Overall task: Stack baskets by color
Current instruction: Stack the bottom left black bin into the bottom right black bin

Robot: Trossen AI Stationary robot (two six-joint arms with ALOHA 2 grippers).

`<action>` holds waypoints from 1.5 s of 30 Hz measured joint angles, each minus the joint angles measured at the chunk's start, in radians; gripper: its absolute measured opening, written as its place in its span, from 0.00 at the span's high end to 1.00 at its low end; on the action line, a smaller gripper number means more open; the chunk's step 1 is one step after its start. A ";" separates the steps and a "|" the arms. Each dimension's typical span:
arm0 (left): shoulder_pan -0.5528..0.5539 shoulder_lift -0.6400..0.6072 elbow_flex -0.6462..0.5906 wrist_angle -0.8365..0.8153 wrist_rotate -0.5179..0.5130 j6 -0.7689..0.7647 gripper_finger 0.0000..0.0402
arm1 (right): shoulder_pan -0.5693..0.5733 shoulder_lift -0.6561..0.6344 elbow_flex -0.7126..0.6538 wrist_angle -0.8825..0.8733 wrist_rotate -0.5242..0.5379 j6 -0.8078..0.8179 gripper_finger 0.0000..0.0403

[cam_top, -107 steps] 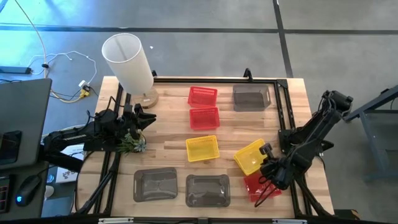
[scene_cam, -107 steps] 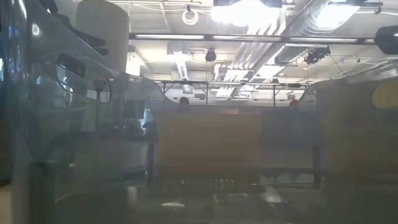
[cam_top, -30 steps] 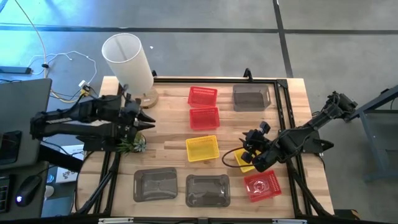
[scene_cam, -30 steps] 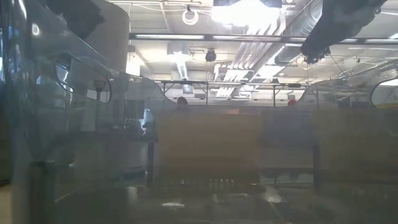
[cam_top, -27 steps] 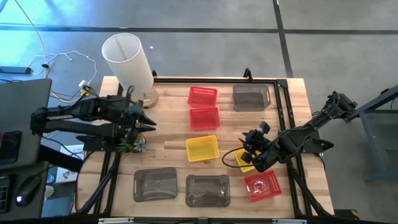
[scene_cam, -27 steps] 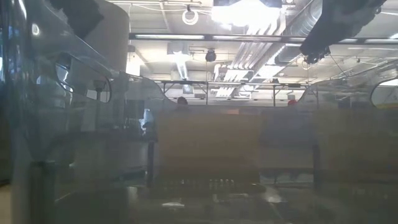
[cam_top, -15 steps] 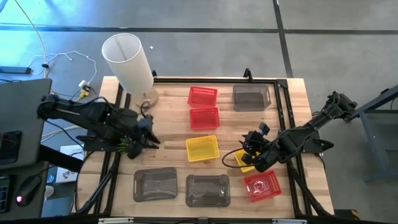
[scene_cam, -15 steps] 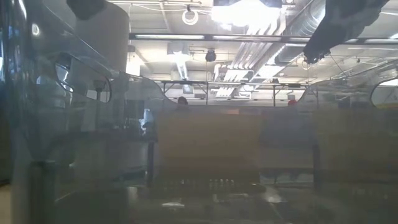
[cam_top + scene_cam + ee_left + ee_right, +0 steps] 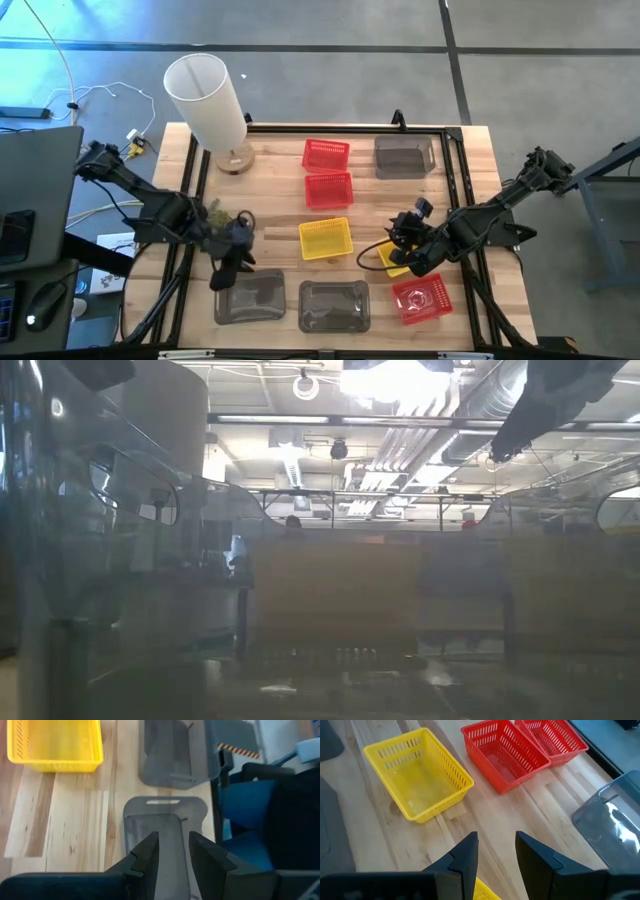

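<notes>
the wooden surface (image 9: 280, 225) carries the baskets loosely spread. two red baskets sit at the far middle, one (image 9: 326, 154) behind the other (image 9: 329, 189), nearly touching. a grey basket (image 9: 404, 156) stands beside them toward the right, close to the far edge. a yellow basket (image 9: 326, 238) lies at the centre with bare wood on its left. along the near edge two grey baskets lie side by side, the left one (image 9: 250, 297) and the middle one (image 9: 335, 305), apart by a narrow gap. a third red basket (image 9: 422, 298) sits near the near right corner. a second yellow basket (image 9: 395, 256) shows only in part under the right arm. a white lamp shade (image 9: 206, 99) stands at the far left corner.

the left pincer (image 9: 226, 270) hangs over the far left rim of the left grey basket, arm reaching in from the left side, fingers pointing toward the right. the left wrist view shows its fingers (image 9: 147, 852) parted with a clear gap, nothing between them, the grey basket (image 9: 162, 832) directly ahead.

the right pincer (image 9: 405, 232) hovers between the central yellow basket and the partly hidden one, arm stretched low across from the right. the right wrist view shows its fingers (image 9: 465, 854) apart and empty, facing the yellow basket (image 9: 418, 772) and both red ones (image 9: 506, 752).

the low view gives only hazy translucent basket walls and the room behind.
</notes>
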 joint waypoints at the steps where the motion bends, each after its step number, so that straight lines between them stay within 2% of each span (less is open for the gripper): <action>1: -0.014 0.011 0.000 -0.003 -0.016 -0.010 0.77 | 0.000 0.000 0.000 0.000 -0.005 0.000 0.70; 9: -0.098 0.119 0.000 -0.045 -0.120 -0.051 0.77 | 0.000 0.000 0.000 0.000 -0.011 0.000 0.70; 20: -0.108 0.253 0.000 -0.050 -0.131 -0.063 0.77 | 0.000 0.000 0.000 0.004 -0.013 0.012 0.70; 40: -0.108 0.425 -0.001 -0.077 -0.153 -0.080 0.77 | 0.000 0.000 0.000 0.011 -0.031 0.016 0.70; 45: -0.108 0.445 -0.001 -0.087 -0.150 -0.095 0.82 | 0.000 0.000 0.000 0.012 -0.031 0.016 0.70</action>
